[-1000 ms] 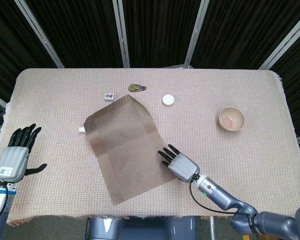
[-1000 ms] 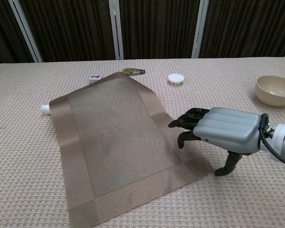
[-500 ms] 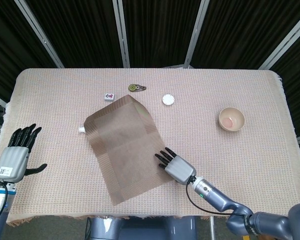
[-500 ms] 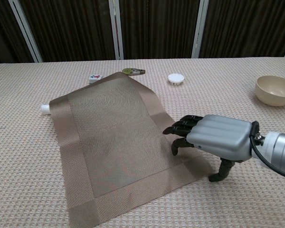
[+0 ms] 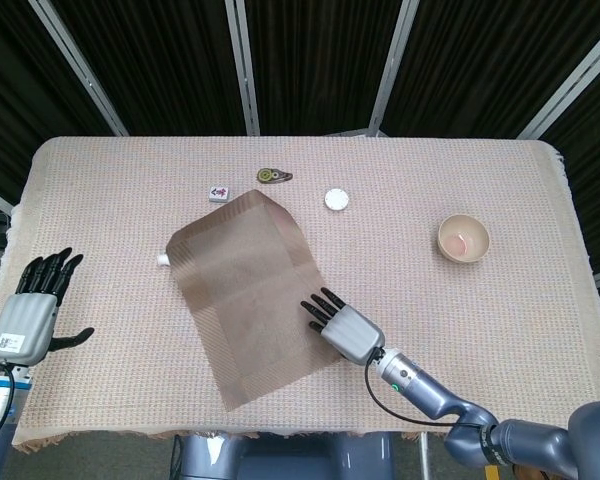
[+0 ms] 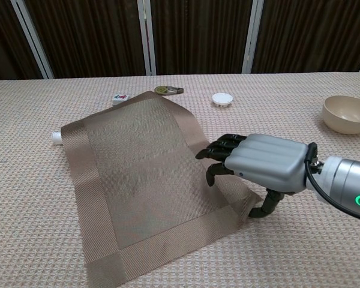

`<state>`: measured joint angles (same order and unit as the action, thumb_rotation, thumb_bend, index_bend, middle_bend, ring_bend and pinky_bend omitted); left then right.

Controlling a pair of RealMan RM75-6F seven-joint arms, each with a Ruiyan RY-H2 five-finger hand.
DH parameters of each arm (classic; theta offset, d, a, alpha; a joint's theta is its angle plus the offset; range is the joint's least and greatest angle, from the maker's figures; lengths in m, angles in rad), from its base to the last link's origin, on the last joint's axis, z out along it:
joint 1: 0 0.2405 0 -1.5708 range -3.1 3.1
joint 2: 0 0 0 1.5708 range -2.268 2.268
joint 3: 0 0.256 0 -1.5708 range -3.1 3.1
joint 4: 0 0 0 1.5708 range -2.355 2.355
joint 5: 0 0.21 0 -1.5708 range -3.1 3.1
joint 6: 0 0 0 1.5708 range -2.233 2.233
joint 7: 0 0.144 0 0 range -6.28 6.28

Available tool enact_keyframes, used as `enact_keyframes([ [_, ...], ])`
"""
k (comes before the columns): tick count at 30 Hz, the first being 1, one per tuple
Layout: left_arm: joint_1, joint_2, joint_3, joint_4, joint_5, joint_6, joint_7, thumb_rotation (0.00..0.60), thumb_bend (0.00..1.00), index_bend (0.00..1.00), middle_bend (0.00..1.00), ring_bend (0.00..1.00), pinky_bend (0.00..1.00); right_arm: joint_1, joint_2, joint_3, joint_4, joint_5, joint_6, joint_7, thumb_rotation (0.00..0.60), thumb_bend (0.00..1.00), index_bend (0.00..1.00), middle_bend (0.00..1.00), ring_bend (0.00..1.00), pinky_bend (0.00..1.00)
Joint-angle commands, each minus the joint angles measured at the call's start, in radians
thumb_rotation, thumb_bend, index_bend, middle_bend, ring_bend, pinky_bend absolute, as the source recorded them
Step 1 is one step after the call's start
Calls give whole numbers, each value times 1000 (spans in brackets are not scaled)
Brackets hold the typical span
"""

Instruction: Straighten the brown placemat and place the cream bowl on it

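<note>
The brown placemat (image 5: 248, 292) (image 6: 138, 180) lies skewed on the table, its long sides running diagonally. My right hand (image 5: 340, 325) (image 6: 261, 167) is over the mat's near right edge. Its fingers (image 6: 219, 155) are spread and bent down onto the weave, and its thumb points down beside the mat's corner. It holds nothing. The cream bowl (image 5: 464, 238) (image 6: 348, 114) stands upright at the right, well apart from mat and hand. My left hand (image 5: 35, 310) hovers open at the table's left edge, seen only in the head view.
Behind the mat lie a mahjong tile (image 5: 219, 193) (image 6: 120, 96), a small green tape-like item (image 5: 273, 175) (image 6: 168, 90) and a white round cap (image 5: 337, 199) (image 6: 222, 98). A small white object (image 5: 164, 260) (image 6: 57, 137) touches the mat's left corner.
My right hand has slid left, from beside the mat onto its near right edge. The mat's near right corner has shifted slightly left. The left hand and bowl have not moved.
</note>
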<state>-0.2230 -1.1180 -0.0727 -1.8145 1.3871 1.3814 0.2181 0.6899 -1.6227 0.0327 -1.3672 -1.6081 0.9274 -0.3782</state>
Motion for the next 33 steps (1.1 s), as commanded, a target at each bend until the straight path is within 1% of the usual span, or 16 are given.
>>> enact_keyframes([
  [1, 0, 0, 0, 0, 0, -1, 1, 600, 0, 0, 0, 0, 0, 2, 2, -2, 0, 1, 0, 1, 600, 167, 298, 39, 0, 0],
  [4, 0, -1, 0, 0, -1, -3, 1, 600, 0, 0, 0, 0, 0, 4, 4, -6, 2, 2, -1, 2, 600, 236, 317, 44, 0, 0],
  [6, -1, -1, 0, 0, -1, -4, 1, 600, 0, 0, 0, 0, 0, 4, 5, -9, 6, 4, -3, 3, 600, 285, 354, 50, 0, 0],
  [8, -1, -1, 0, -1, -1, -4, 1, 600, 0, 0, 0, 0, 0, 5, 6, -12, 9, 5, -5, 3, 600, 338, 452, 66, 0, 0],
  [9, 0, -1, 0, -1, -1, -4, 1, 600, 0, 0, 0, 0, 0, 5, 6, -15, 11, 5, -5, 4, 600, 350, 496, 75, 0, 0],
  [11, 0, 0, 0, -2, 0, -4, 0, 600, 0, 0, 0, 0, 0, 4, 6, -20, 15, 2, -3, 7, 600, 363, 625, 100, 0, 0],
  [14, 0, 0, 1, -3, 0, -6, -1, 600, 0, 0, 0, 0, 0, 1, 3, -31, 25, -10, 11, 23, 600, 364, 728, 130, 0, 0],
  [16, -1, 1, 1, -3, 0, -7, -3, 600, 0, 0, 0, 0, 0, -1, 3, -37, 29, -19, 21, 40, 600, 363, 760, 151, 0, 0],
  [21, -1, 2, 1, -2, -1, -10, -6, 600, 0, 0, 0, 0, 0, -13, 22, -66, 23, -64, 72, 94, 600, 363, 775, 185, 0, 0],
  [25, 0, 6, 1, -3, 1, -10, -13, 600, 0, 0, 0, 0, 0, -46, 86, -128, -1, -149, 167, 144, 600, 360, 775, 208, 0, 0],
  [27, 1, 9, 1, -4, 1, -10, -18, 600, 0, 0, 0, 0, 0, -76, 149, -180, 2, -222, 249, 147, 600, 359, 775, 212, 0, 0],
  [28, 1, 10, 1, -4, 1, -10, -18, 600, 0, 0, 0, 0, 0, -81, 161, -189, 4, -234, 264, 147, 600, 359, 775, 213, 0, 0],
  [29, 1, 11, 1, -4, 2, -12, -21, 600, 0, 0, 0, 0, 0, -102, 215, -220, 20, -285, 325, 124, 600, 358, 775, 213, 0, 0],
  [33, -4, 13, 4, -8, 5, -24, -30, 600, 0, 0, 0, 0, 0, -131, 341, -267, 92, -389, 446, 53, 600, 357, 775, 215, 0, 0],
])
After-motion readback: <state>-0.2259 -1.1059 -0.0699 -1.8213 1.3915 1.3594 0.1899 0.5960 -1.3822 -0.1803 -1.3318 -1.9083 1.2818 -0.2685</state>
